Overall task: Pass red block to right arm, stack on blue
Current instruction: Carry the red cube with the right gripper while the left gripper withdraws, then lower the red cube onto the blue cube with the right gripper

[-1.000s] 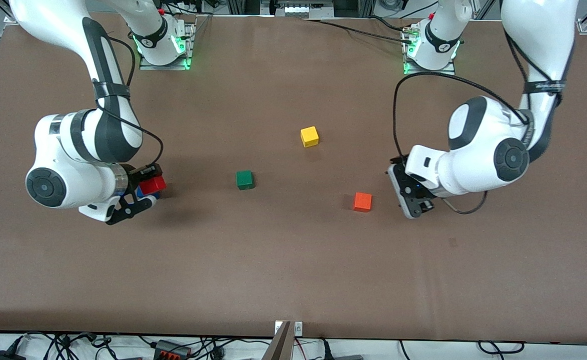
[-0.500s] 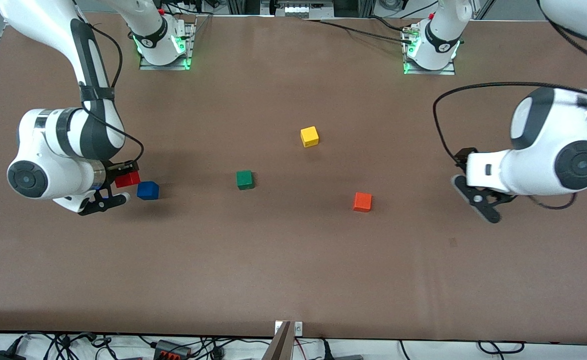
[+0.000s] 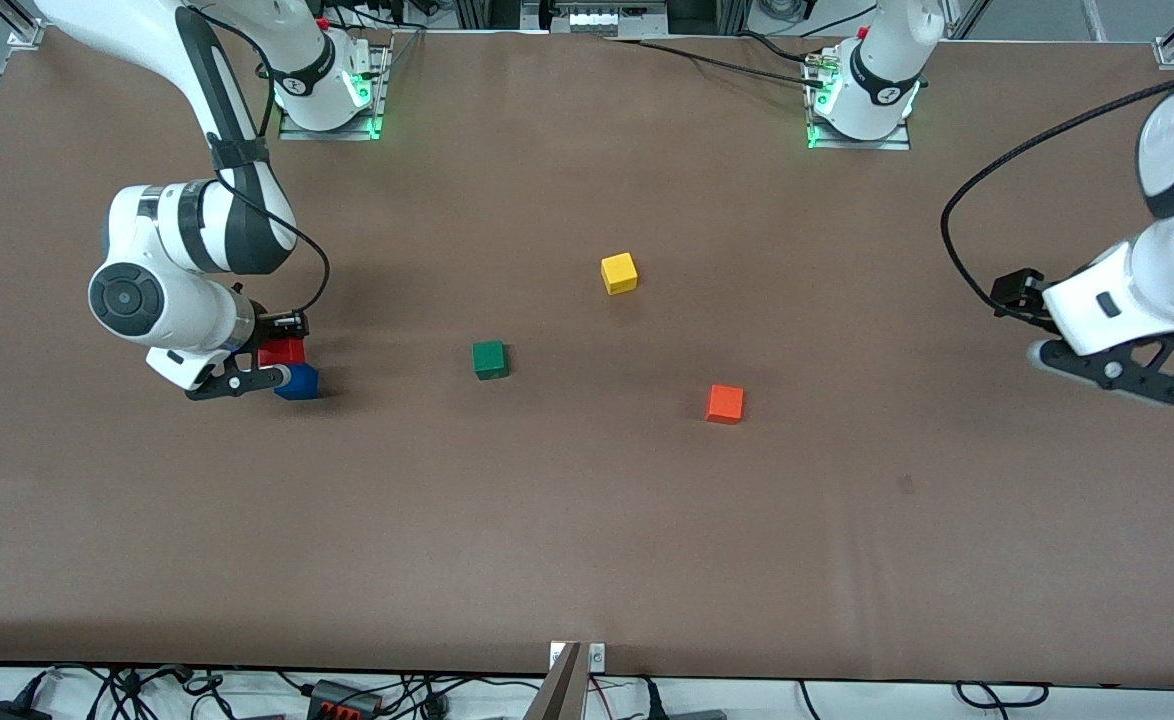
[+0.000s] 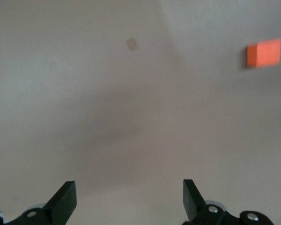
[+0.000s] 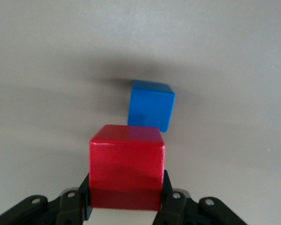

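One red block [image 3: 282,351], one blue [image 3: 298,381], three other cubes [image 3: 488,359].

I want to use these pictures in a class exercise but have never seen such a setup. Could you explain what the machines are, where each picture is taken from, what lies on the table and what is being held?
Two white robot arms stand at a brown table. The wide picture looks down from a high camera facing them; the other two come from cameras on the arms' wrists.

The right gripper is shut on the red block, holding it up close by the blue block, not yet stacked. Its wrist view shows both blocks close up.

The left gripper is open, holds nothing and is drawing back and up over its end of the table.

Also on the table: green block, yellow block, orange block.
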Robot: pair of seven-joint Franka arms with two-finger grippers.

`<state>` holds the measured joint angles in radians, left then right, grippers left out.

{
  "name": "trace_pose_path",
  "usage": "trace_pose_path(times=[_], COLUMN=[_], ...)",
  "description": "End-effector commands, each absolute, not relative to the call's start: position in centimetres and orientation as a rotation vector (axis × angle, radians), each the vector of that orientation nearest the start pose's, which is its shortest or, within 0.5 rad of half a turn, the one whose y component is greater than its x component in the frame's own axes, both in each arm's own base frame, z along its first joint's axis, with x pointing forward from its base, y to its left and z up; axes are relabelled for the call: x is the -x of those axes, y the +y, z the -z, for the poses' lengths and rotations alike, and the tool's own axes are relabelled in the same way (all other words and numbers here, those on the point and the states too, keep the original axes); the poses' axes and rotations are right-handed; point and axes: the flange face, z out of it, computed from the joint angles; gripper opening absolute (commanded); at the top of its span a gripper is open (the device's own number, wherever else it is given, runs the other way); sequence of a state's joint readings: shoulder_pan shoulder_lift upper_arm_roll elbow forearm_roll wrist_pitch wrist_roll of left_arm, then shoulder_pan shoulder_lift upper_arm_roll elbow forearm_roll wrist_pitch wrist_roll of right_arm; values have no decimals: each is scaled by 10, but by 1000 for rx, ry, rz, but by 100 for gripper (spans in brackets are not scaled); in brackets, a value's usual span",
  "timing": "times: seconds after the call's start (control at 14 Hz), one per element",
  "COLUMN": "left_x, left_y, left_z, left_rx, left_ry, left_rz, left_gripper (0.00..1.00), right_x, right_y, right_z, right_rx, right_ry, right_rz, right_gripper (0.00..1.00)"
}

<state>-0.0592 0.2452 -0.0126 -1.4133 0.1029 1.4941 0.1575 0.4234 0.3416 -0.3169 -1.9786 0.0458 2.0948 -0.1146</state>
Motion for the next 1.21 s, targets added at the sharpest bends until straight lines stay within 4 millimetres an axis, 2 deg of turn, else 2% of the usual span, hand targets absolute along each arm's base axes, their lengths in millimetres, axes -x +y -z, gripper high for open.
trace_pose_path(times=[0.0, 0.14, 0.36, 0.71, 1.14], left_x=[-586, -578, -568, -558, -558], left_y=[-32, -24, -23, -25, -22], left_z=[-572, -581, -595, -597, -596], left_rx=[3060, 3072, 3145, 3144, 3153], left_ry=[177, 164, 124, 146, 127], left_rz=[-86, 66, 113, 27, 0], left_gripper=[100, 100, 100, 100, 100], right_x=[-569, -568, -570, -573, -570], right_y=[57, 46, 45, 46, 55], right_z=[-286, -281, -280, -268, -261], right_rx=[3205, 3216, 3219, 3233, 3234], right_ry=[-297, -273, -248, -155, -96], right_rz=[-222, -166, -130, -57, -84], right_gripper=[0, 0, 0, 0, 0])
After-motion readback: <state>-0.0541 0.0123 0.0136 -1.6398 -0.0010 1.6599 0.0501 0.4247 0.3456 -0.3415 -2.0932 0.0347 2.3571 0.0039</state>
